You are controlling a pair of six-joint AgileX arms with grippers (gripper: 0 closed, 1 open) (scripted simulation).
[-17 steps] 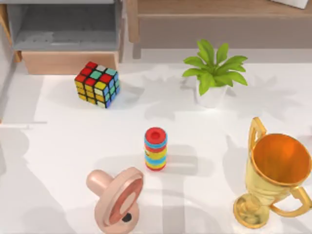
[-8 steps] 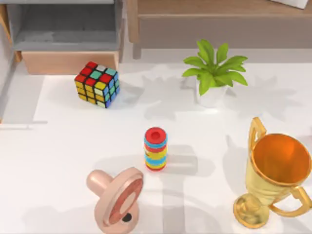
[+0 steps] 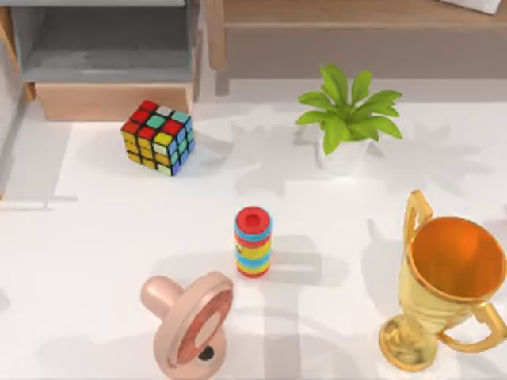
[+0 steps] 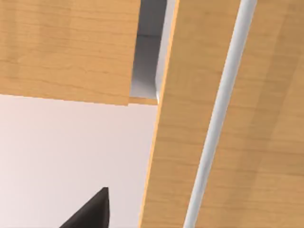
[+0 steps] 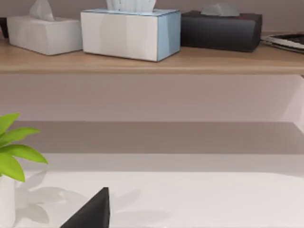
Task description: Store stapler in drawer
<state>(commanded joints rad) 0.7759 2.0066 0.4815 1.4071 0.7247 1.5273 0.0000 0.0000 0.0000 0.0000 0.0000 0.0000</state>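
The open wooden drawer with a grey inside (image 3: pixel 107 47) sits at the white desk's (image 3: pixel 95 229) far left corner. No red stapler lies on the desk, so it is probably already stored, though I cannot confirm that. Whether either claw is wide or narrow I cannot tell.

Colour cube (image 3: pixel 158 136), potted plant (image 3: pixel 346 119), ring stack (image 3: pixel 253 241), gold trophy (image 3: pixel 447 281) on white table (image 3: pixel 103 237).
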